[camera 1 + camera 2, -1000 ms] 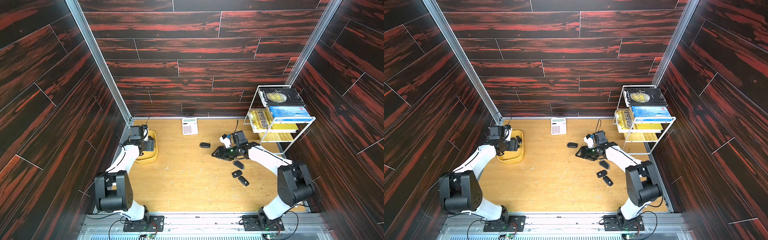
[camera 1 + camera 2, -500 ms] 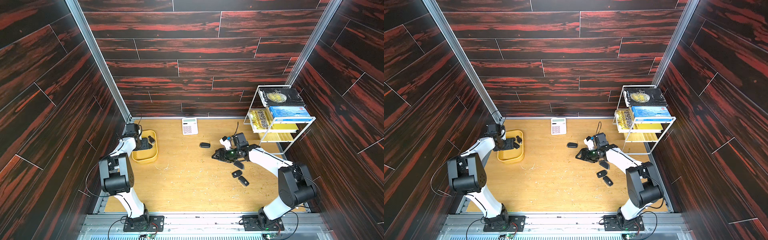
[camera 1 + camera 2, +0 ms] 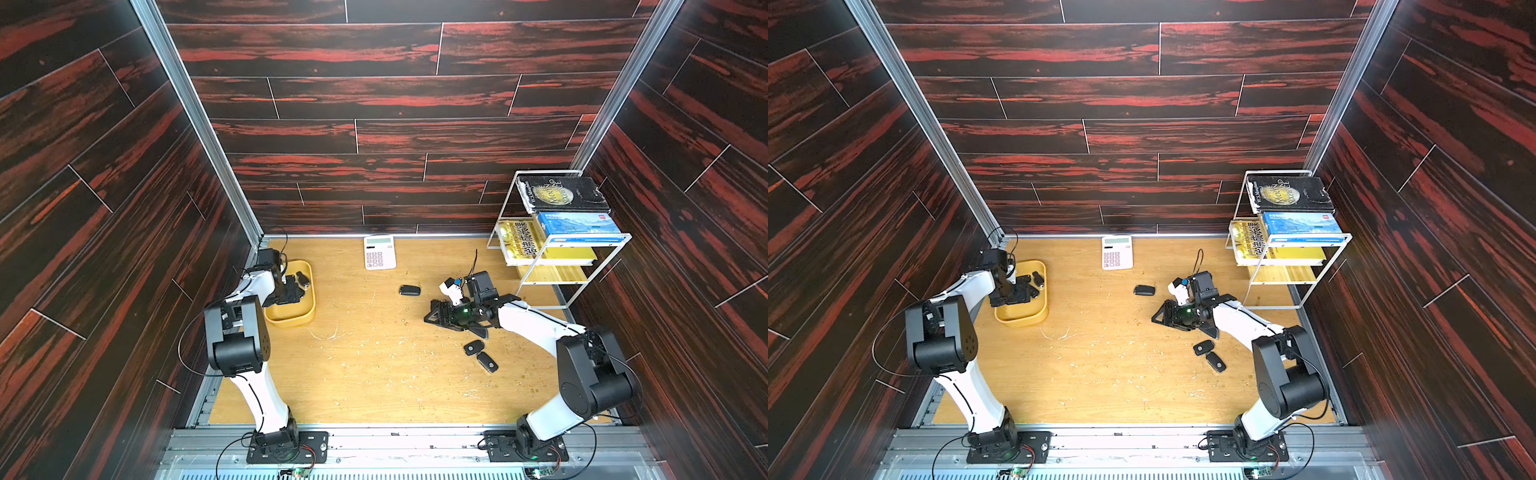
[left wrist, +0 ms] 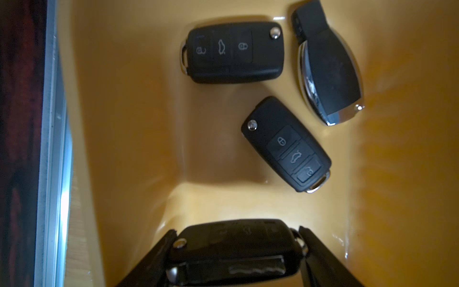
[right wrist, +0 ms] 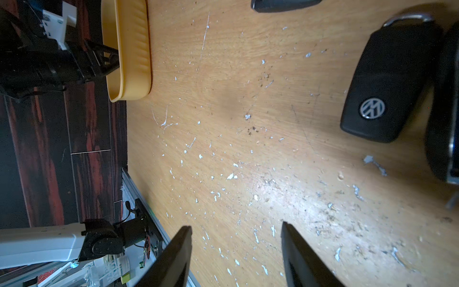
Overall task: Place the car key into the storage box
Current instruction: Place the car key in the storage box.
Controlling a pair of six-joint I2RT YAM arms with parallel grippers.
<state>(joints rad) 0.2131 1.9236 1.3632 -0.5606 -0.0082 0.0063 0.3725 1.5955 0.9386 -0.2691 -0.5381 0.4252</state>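
With the left gripper (image 4: 237,229), pinches the car key (image 4: 233,246) end to end between both fingers (image 4: 154,259), low over the floor of the storage box (image 4: 129,129). Beyond that key, on the box floor, counts 3 more: 2 black flip keys (image 4: 233,52) (image 4: 288,144), button side up and apart from each other, and 1 chrome-edged fob (image 4: 327,64) just beside both. In both top views, places the yellow box (image 3: 291,319) (image 3: 1021,320) at the left edge of the wooden table (image 3: 353,382), near the far corner, with the left arm bent down into it.

Holds the right gripper (image 5: 236,225) spread, nothing between its fingers, just above bare, scuffed table. In a top view, shows 4 loose keys on the table: 2 (image 3: 473,347) (image 3: 487,361) close together beside the right arm, 1 (image 3: 409,290) partly hidden under the right gripper, 1 between the gripper and the white calculator (image 3: 379,252). Behind the right arm, a white wire rack (image 3: 536,266) with books (image 3: 561,193).
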